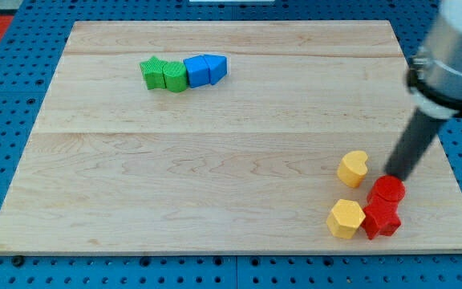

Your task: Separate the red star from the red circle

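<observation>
The red circle [388, 191] sits near the view's bottom right of the wooden board [215, 160]. The red star [381, 219] lies right below it and touches it. My tip [392, 175] is at the upper edge of the red circle, just above it in the view; the dark rod slants up to the right from there. A yellow heart block [353, 168] is to the left of my tip. A yellow hexagon block [346, 218] touches the red star's left side.
A green star [152, 72], a green block [175, 77], a blue block [196, 71] and a blue triangle-like block [216, 67] form a row near the view's top left centre. The board's right edge [447, 160] is close to the red blocks.
</observation>
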Controlling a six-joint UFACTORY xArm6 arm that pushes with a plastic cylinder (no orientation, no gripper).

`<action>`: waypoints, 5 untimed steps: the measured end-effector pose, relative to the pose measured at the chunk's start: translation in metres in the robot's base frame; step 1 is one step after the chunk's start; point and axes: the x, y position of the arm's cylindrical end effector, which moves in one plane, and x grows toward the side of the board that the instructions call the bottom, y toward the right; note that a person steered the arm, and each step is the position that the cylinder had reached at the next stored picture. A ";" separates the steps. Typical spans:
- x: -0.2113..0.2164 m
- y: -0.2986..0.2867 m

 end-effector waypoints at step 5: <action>0.084 -0.066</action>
